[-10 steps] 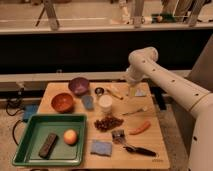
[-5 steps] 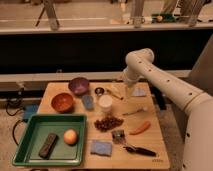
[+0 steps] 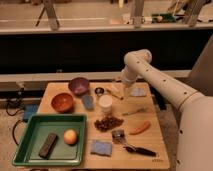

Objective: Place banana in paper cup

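The banana (image 3: 114,93) is a slim pale yellow piece lying on the wooden table (image 3: 155,150), just right of a tiny dark metal cup (image 3: 99,91). The white paper cup (image 3: 105,104) stands upright near the table's middle, in front and to the left of the banana. My gripper (image 3: 126,90) hangs from the white arm that reaches in from the right. It is well above the table's back edge, just right of the banana and behind and to the right of the cup.
A purple bowl (image 3: 79,85) and an orange-brown bowl (image 3: 62,102) stand at the back left. A green tray (image 3: 30,150) holds a round fruit and a dark bar. An orange carrot piece (image 3: 140,128), dark grapes (image 3: 108,123), a blue sponge (image 3: 101,147) and utensils lie in front.
The arm has shifted slightly left and down, bringing the gripper lower near the banana. The objects on the table have not moved.
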Tool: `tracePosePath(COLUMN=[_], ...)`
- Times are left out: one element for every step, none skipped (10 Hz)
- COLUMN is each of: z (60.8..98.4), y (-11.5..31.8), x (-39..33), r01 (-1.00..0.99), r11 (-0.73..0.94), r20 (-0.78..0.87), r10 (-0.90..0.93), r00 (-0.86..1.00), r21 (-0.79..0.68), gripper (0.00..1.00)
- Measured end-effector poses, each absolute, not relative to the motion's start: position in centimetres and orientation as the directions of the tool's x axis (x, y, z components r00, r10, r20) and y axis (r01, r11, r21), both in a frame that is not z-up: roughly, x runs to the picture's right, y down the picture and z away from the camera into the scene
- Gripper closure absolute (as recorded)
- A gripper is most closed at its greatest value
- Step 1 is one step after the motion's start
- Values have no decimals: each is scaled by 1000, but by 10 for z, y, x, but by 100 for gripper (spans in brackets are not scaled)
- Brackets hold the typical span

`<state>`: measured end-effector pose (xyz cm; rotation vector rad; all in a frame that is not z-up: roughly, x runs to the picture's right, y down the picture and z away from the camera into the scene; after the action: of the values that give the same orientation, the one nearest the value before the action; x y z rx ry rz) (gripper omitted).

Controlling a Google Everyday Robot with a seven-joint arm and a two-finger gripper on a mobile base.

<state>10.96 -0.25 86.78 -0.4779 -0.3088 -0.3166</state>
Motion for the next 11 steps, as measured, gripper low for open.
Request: tracePosePath(z=[871, 875, 877, 880, 886, 891, 894, 895, 899, 903, 906], y=[-2, -2, 0, 1, 6, 8, 8, 8, 10, 12, 13], x=[108, 106, 105, 104, 103, 101, 100, 99, 99, 99, 99], r01=[369, 372, 374, 373, 372, 371, 373, 374, 367, 356, 347], r11=[840, 839, 838, 836, 834, 833, 832, 831, 832, 833, 834], r20=[365, 372, 375, 380, 383, 387, 391, 396, 397, 395, 394], r10=[-224, -223, -223, -219, -213, -209, -208, -206, -196, -183, -173], r00=[904, 901, 900, 899, 899, 898, 897, 895, 897, 900, 903], r21=[-397, -397, -398, -401, -407, -410, -412, -412, -417, -424, -429], gripper=[20, 20, 20, 20, 20, 20, 20, 20, 20, 20, 20])
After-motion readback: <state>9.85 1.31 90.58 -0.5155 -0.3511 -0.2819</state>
